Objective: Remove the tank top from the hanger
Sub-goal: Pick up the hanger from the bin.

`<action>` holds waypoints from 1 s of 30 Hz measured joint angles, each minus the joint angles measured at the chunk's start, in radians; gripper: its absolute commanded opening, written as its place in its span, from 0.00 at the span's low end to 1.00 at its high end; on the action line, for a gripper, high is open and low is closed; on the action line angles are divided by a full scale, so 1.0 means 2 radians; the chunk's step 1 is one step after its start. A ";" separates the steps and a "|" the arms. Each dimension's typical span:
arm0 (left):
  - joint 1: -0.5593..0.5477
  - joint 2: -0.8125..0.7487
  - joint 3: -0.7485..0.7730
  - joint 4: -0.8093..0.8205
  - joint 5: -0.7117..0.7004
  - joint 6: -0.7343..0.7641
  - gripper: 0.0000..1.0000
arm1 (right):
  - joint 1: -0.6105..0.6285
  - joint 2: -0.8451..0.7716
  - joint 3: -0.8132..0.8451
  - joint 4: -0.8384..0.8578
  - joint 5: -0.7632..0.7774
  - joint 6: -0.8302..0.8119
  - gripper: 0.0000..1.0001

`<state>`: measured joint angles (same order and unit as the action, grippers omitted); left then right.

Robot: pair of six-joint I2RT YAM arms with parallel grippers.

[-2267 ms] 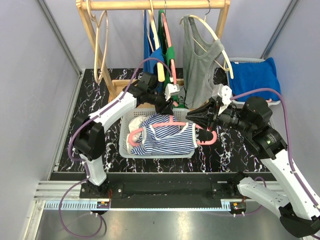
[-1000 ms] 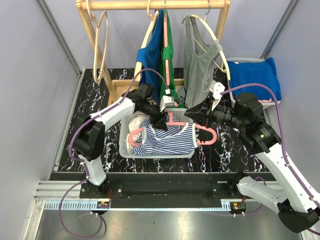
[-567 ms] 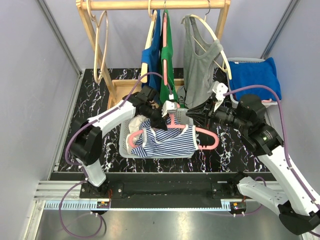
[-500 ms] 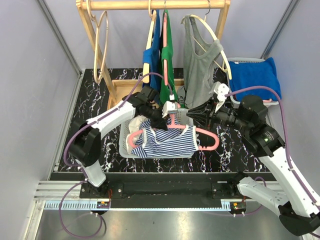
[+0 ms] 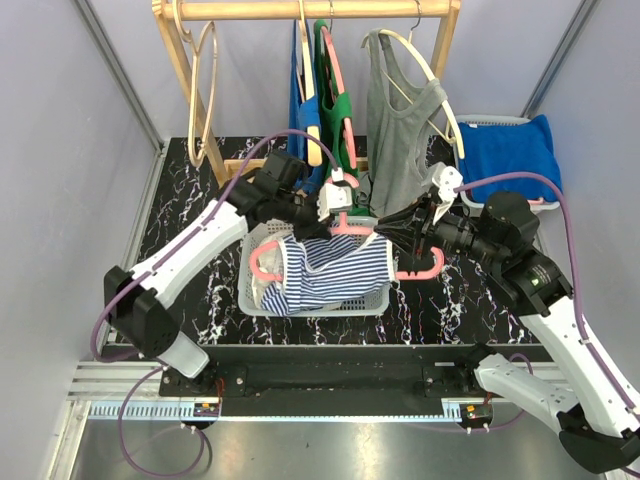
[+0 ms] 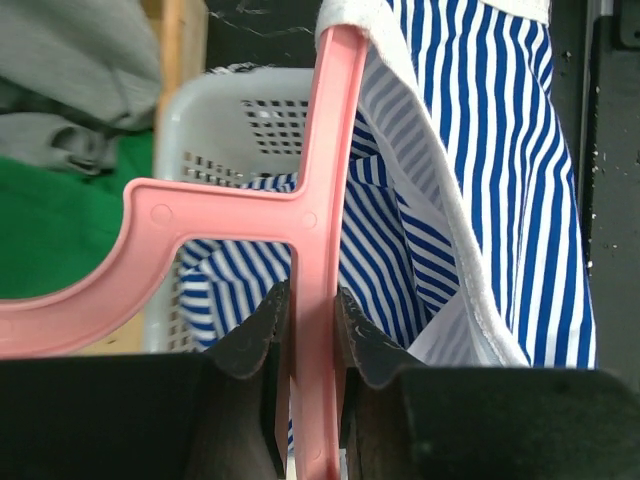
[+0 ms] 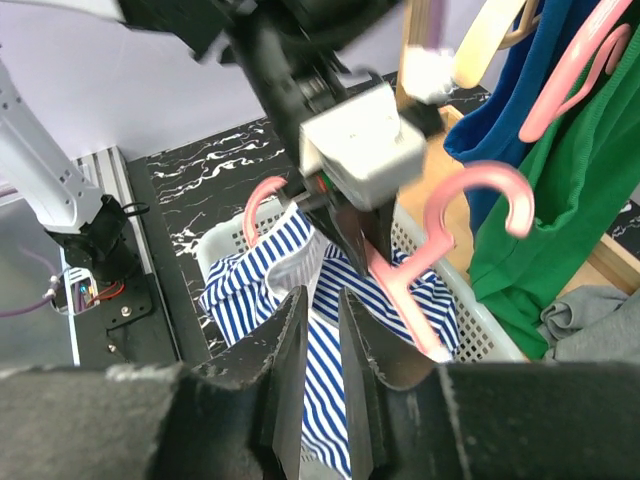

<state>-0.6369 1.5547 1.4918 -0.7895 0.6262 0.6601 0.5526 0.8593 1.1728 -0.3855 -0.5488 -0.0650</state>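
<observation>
A blue-and-white striped tank top [image 5: 330, 275] hangs on a pink hanger [image 5: 265, 262] above the white basket [image 5: 247, 292]. My left gripper [image 5: 325, 225] is shut on the hanger's arm, just beside the neck, with the striped cloth [image 6: 500, 150] draped to its right. My right gripper [image 5: 385, 232] is at the top's right shoulder. Its jaws stand nearly closed with nothing held between them. The hanger's hook [image 7: 470, 195] and my left gripper [image 7: 350, 150] show just beyond it.
A wooden rack [image 5: 300, 10] stands behind with a grey tank top [image 5: 400, 120] on a cream hanger, blue and green garments [image 5: 325, 100], and empty cream hangers [image 5: 205, 80]. A folded blue cloth [image 5: 505, 150] lies in a tray at the back right.
My left gripper has lifted the pink hanger up and back, so the striped top now hangs higher over the basket. The blue and green garments on the rack have swung.
</observation>
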 measured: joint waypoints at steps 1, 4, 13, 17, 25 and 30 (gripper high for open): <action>0.000 -0.008 0.005 -0.003 -0.004 -0.001 0.00 | 0.000 0.001 0.000 0.000 0.002 0.002 0.28; 0.000 -0.030 0.013 -0.015 -0.019 -0.005 0.00 | 0.000 0.008 0.004 0.000 0.004 0.010 0.28; 0.000 -0.103 0.011 -0.040 -0.063 -0.025 0.03 | 0.000 0.018 0.010 0.003 -0.005 0.033 0.29; 0.000 -0.137 0.011 -0.058 -0.065 -0.021 0.03 | 0.000 0.031 0.010 0.003 -0.021 0.036 0.34; -0.002 -0.260 -0.061 -0.063 -0.017 0.078 0.03 | 0.000 0.077 0.071 -0.009 -0.087 0.019 0.44; -0.003 -0.270 -0.062 -0.053 -0.004 0.093 0.03 | 0.001 0.107 0.111 -0.008 -0.176 0.028 0.43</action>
<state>-0.6426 1.0145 1.3682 -0.8963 0.6178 0.8467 0.5537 1.0725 1.3941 -0.4019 -0.9012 -0.0093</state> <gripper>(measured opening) 0.189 0.434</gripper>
